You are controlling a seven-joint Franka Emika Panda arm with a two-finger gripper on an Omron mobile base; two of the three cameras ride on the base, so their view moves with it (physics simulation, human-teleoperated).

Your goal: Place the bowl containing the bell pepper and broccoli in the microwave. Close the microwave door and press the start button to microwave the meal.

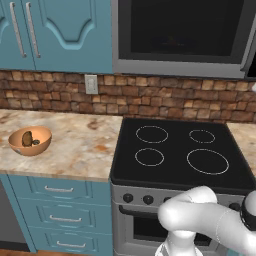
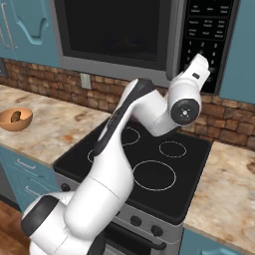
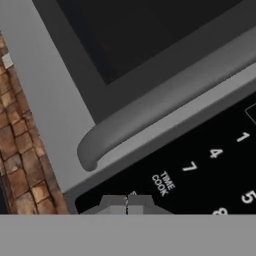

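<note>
- The microwave (image 2: 134, 35) hangs over the black stove (image 1: 180, 150), and the microwave door (image 1: 182, 30) looks shut, with its dark glass window facing out.
- The arm reaches up to the right side of the microwave, and the end effector (image 3: 127, 204) has its fingers pressed together with nothing between them, right at the lower edge of the black keypad (image 2: 204, 40).
- From the hand view, the fingertips sit just below the "TIME COOK" label, with number keys off to one side and the door's long curved handle (image 3: 165, 107) just beyond the panel.
- Can't really tell if the tips are actually touching the panel or just hovering at it; the angle is too tight.
- I can't make out the blue bowl, pepper or broccoli through the dark window.
- Over on the left surface (image 1: 75, 145) there's a small orange bowl (image 1: 30, 140) with something brown in it, well apart from the stove.
- Brick backsplash (image 1: 150, 97) runs behind, teal cabinets (image 1: 55, 32) up top.
</note>
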